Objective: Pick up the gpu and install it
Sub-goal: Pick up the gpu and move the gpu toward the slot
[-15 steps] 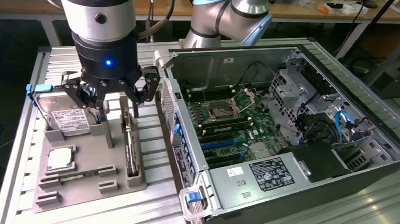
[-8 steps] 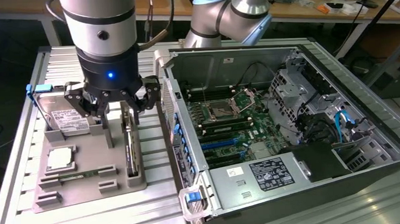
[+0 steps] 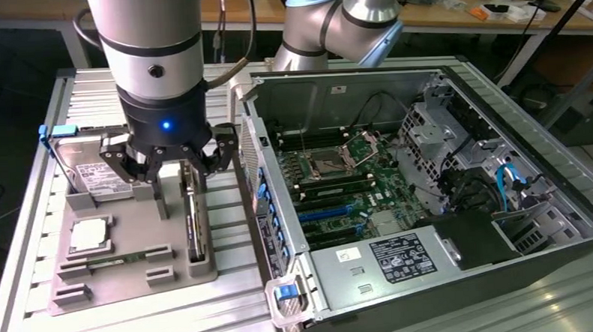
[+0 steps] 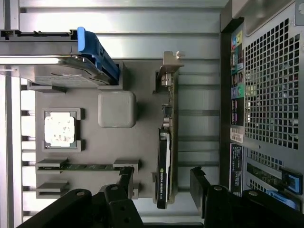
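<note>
One step, the pickup, is in hand: the wide-open gripper (image 3: 174, 175) hovers over the gpu (image 3: 192, 223) standing edgewise in the tray (image 3: 131, 274), likely needing jaws squarely straddling it.

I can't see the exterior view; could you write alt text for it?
A robot arm's open gripper hangs over a gpu standing on edge in a grey holder tray, beside an open computer case with its motherboard exposed. A hard drive and CPU chip sit in the tray.
</note>
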`<state>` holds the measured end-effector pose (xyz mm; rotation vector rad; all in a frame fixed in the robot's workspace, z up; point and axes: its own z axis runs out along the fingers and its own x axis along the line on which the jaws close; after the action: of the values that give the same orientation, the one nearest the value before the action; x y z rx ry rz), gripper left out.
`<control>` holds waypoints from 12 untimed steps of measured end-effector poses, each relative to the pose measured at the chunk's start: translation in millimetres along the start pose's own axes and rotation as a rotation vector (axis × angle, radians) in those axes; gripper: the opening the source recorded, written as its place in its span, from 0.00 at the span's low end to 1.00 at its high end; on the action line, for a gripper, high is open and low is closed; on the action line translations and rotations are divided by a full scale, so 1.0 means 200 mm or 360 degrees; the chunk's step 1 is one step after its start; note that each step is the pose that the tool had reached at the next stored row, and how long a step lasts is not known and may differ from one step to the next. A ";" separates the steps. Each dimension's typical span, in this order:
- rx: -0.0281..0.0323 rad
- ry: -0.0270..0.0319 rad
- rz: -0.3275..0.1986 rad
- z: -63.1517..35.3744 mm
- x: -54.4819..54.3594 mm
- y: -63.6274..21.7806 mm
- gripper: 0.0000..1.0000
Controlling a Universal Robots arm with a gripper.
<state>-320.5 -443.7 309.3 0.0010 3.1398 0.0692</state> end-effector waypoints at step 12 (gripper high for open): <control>0.00000 -0.00001 0.0000 0.112 0.00 -0.017 0.60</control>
<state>-320.4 -446.1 286.8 0.0010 3.1398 0.0692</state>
